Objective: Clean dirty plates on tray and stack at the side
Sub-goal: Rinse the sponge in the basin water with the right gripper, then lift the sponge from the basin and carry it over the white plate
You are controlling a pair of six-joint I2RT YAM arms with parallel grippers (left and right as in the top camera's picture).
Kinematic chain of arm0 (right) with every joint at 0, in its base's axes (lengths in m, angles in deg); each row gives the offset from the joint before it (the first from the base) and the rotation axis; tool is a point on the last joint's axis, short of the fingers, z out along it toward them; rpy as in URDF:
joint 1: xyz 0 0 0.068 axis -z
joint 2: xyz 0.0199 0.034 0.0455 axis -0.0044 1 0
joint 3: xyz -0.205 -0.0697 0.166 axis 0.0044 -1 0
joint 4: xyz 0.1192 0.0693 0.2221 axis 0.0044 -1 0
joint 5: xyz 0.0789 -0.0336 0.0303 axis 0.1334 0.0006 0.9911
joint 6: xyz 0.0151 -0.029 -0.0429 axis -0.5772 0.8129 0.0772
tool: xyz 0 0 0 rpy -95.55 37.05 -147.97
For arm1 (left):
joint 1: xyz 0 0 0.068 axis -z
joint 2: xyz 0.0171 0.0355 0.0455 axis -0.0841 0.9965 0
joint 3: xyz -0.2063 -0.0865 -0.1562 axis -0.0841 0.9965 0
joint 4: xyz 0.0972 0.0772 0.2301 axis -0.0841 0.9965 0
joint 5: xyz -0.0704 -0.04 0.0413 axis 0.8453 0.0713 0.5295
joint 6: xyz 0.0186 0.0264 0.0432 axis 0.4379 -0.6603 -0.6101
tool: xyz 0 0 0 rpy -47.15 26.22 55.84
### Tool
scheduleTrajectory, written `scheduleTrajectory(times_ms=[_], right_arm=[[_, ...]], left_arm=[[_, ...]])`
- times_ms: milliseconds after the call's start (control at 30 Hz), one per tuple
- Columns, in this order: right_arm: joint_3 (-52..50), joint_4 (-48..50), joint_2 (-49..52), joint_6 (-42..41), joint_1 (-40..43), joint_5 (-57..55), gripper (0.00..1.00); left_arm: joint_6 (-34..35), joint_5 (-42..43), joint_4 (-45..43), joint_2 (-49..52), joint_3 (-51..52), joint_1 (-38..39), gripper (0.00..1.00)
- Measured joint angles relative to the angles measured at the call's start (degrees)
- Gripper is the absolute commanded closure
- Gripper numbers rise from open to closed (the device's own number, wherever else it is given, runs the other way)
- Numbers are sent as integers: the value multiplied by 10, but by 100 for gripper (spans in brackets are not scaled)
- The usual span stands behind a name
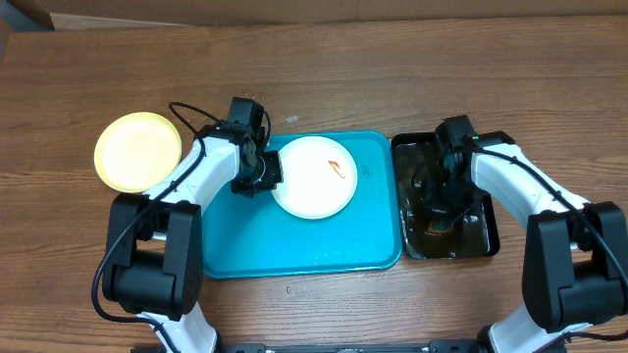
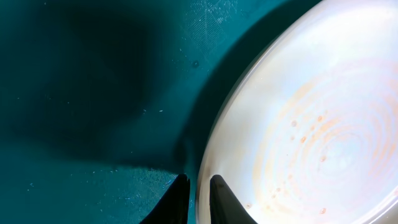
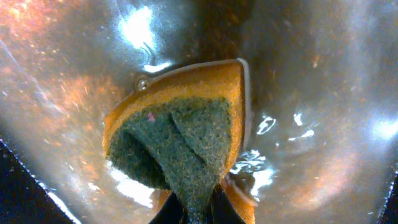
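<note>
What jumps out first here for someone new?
The white plate with an orange-red smear on the turquoise tray, its left rim between the left gripper's part-open fingers. To the right, the right gripper pinches a green-faced orange sponge in the wet black tub. A pale yellow plate lies left of the tray.

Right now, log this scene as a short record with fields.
left gripper: part open at the rim of the white plate
right gripper: shut on the sponge, in the black tub
white plate: on the tray, orange-red smear on it
yellow plate: on the table, left of the tray, no smear visible
</note>
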Motion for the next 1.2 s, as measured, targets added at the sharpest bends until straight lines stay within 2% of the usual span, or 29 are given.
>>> scheduleTrajectory(times_ms=[167,333,500,967,1200], right_arm=[[9,-25,0,0,0,0,96],[87,-99,1,0,0,-17,96],[147,-129,1,0,0,-45,96],[149,-141,1,-1,-1,-82,96],[149,-144,1,-42,-5,-96,96]], left_arm=[[0,0,0,0,0,0,86],[-1,0,0,0,0,0,96],[-1,0,-2,0,0,0,96],[-1,0,-3,0,0,0,96],[-1,0,-3,0,0,0,95]])
